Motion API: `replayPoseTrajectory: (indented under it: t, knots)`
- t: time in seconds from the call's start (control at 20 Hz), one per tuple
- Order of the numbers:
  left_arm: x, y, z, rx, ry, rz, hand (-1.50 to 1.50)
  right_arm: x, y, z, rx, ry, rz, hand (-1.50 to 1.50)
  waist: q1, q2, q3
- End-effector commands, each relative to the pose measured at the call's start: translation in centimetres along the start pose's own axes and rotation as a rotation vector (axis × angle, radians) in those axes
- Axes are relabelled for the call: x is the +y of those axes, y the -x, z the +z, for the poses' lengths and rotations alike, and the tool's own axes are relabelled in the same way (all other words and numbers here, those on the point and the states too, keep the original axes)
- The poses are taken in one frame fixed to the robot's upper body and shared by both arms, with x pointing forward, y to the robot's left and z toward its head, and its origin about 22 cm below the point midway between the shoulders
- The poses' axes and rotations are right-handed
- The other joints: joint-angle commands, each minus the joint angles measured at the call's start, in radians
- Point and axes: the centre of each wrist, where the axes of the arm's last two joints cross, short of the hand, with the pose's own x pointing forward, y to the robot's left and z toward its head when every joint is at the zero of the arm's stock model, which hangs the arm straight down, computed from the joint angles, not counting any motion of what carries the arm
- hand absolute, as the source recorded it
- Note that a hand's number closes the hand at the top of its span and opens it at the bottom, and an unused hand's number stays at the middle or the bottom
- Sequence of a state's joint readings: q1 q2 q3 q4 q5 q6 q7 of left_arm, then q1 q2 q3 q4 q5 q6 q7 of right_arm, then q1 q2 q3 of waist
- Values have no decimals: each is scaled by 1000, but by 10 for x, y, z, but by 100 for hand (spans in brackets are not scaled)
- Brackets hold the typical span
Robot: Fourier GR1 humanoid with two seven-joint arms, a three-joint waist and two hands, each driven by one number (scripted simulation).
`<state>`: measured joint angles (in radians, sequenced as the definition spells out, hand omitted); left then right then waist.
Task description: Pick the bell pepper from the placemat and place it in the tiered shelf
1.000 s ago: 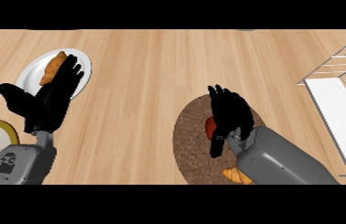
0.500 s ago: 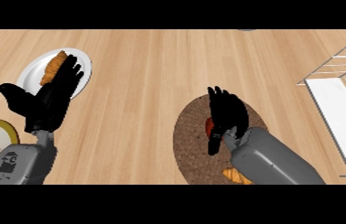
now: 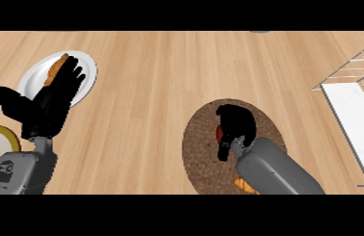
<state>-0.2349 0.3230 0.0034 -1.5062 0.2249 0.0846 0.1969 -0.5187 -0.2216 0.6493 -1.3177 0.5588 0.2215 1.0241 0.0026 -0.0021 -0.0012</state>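
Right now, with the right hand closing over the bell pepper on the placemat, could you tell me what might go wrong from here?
The right hand hides most of the bell pepper, so the hold cannot be checked; it may slip on lifting. An orange item lies on the placemat by the forearm and might get nudged. The tiered shelf stands far right, so the carry is long.

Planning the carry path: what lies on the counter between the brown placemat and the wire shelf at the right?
Nothing. In the head view, only bare wooden counter separates the placemat from the tiered shelf.
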Motion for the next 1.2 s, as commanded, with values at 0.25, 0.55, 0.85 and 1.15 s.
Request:
replayPoseTrajectory:
  t: [0.25, 0.55, 0.85, 1.15]
  knots:
    - [3, 0, -8, 4, -7, 1, 0, 9, 2, -8, -26, 63, 108, 150, -2, 2, 1]
    - [4, 6, -1, 23, 6, 24, 0, 46, -12, 48, -111, 124, 7, 150, -12, -2, 1]
    - [-7, 11, -3, 16, -1, 6, 0, 74, -37, 91, -173, 195, -142, 150, -10, 1, 1]
    - [5, 1, -3, 16, -18, 3, 0, 18, -33, 145, -286, 399, -446, 150, -17, -8, 2]
